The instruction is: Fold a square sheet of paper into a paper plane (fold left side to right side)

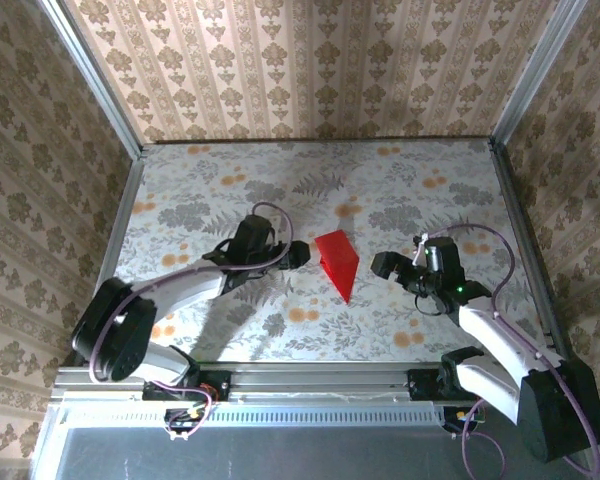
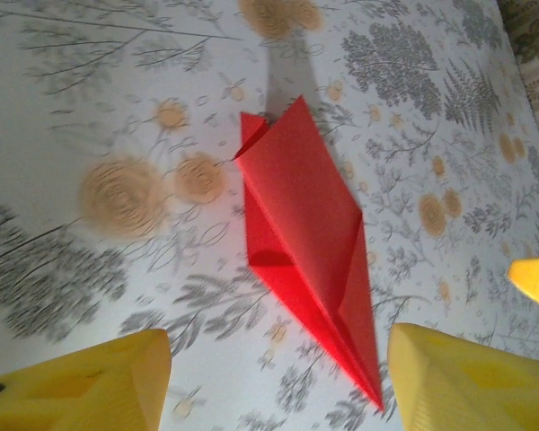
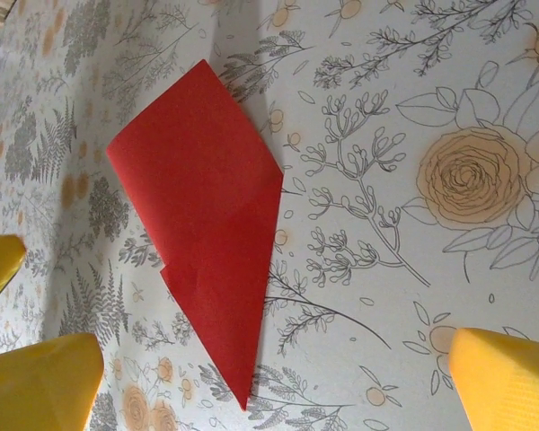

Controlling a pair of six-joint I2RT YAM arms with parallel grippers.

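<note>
Two wide, empty hands, left hand (image 1: 299, 254) and right hand (image 1: 383, 266), beside the paper plane (image 1: 337, 260)

No word, label, brand mark or number can be read in any view. The desk (image 1: 400, 200) carries only a printed pattern of flowers and ferns, the wallpaper (image 1: 320, 60) on the far and side walls only repeating ornament, and the red paper plane (image 1: 337, 262) at mid-desk shows plain, unmarked faces.
</note>
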